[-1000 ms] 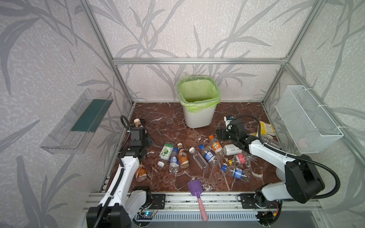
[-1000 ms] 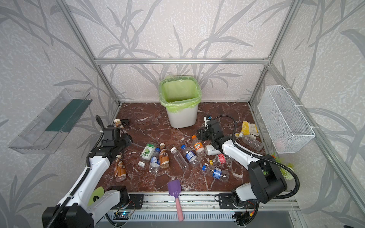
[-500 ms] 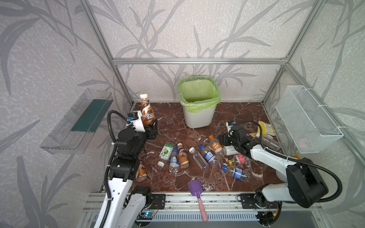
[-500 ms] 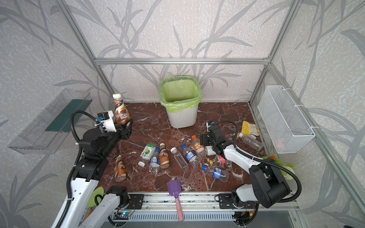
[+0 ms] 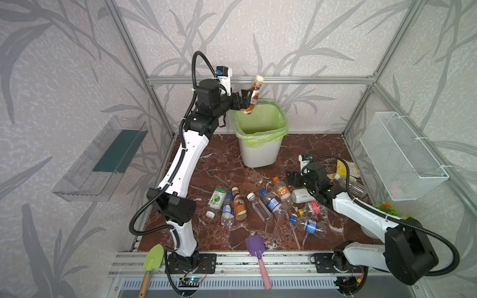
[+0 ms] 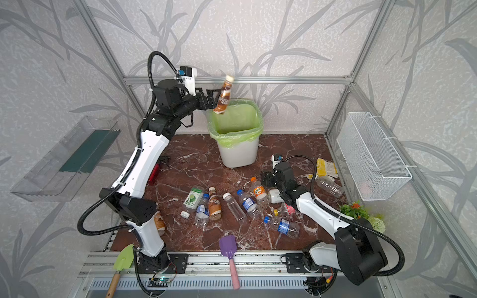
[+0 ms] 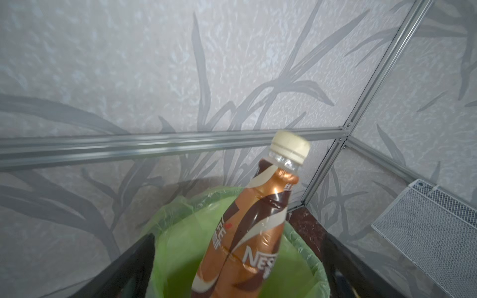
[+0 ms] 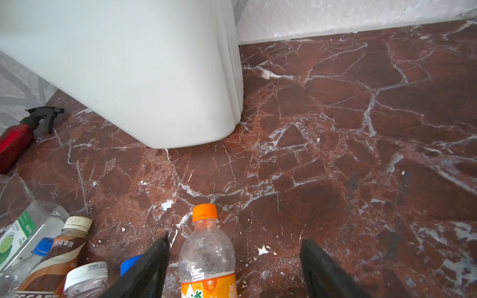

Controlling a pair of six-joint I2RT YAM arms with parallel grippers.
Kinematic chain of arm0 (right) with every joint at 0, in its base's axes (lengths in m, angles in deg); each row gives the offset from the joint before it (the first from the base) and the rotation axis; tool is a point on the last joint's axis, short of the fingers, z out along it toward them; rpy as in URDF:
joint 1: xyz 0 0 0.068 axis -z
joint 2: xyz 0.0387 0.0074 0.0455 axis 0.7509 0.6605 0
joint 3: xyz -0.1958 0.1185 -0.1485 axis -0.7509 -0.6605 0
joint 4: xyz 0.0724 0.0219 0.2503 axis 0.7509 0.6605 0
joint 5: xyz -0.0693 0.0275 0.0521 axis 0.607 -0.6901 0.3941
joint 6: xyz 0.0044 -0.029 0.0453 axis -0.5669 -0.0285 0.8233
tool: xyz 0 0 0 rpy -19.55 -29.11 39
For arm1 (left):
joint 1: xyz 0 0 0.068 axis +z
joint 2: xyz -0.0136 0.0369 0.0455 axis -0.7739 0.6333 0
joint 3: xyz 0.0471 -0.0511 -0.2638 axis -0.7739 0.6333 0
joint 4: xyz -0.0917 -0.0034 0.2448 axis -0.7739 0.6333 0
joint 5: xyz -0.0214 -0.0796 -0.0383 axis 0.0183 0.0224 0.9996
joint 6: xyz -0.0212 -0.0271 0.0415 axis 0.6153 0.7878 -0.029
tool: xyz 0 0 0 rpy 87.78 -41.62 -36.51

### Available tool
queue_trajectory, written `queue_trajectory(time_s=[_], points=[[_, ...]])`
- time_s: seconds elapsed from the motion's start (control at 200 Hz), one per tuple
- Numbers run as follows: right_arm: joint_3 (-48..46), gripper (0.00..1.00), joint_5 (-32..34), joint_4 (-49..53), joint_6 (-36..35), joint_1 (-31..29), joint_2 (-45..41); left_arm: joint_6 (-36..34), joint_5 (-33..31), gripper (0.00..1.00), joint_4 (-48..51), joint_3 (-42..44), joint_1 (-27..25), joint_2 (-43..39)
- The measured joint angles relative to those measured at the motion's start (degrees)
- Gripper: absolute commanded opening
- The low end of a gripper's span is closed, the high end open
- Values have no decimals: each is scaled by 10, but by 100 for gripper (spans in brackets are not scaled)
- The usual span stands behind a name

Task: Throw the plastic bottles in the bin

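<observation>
Workcell with two robot arms over a red-brown marble desk [image 5: 219,167]. At the back stands the bin [image 5: 258,154], a tall white wastebasket lined with a light green bag folded over its rim. The part of its inside that shows is green liner.

The left arm reaches high, with the left end effector [image 5: 245,100] above the bin. A brown coffee bottle [image 5: 252,98] with a cream cap is in mid-air there, tilted, cap uppermost. In the left wrist view its lower half sits over the bin's open mouth. The two black fingers [image 7: 129,265] stand wide apart, with a gap on each side of the bottle, and neither touches it.

The right end effector [image 8: 233,243] is low over the desk with its jaws apart. An orange-capped bottle [image 8: 206,258] lies between them, cap pointing toward the bin. One finger is just beside it and the other is well clear, so nothing is gripped.

More plastic bottles [image 5: 259,207] lie scattered on the desk between the arms, with blue, white and yellow caps. Another coffee bottle [image 6: 158,219] lies partly hidden behind the left arm.

A clear tray [image 5: 103,160] on the left wall holds a dark green panel. A white wire mesh basket [image 5: 402,160] hangs on the right wall, and something pale pink shows through it, too blurred to name. A red spray bottle [image 8: 15,142] and a yellow pouch [image 5: 343,169] also lie on the desk.
</observation>
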Motion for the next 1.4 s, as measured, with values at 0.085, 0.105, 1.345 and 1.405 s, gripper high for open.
queue_trajectory(time_s=[0.085,0.105,1.345,1.405], points=[[-2,80,2,0,-2,-1,-9,0,-24,99,22,100,0,-58],[-2,80,2,0,-3,-1,-9,0,-36,99,23,135,0,-83],[95,79,-18,150,-120,-155,71,220,-66,97,51,867,147,-418],[105,77,-16,165,-122,-177,76,214,-73,97,55,849,147,-416]])
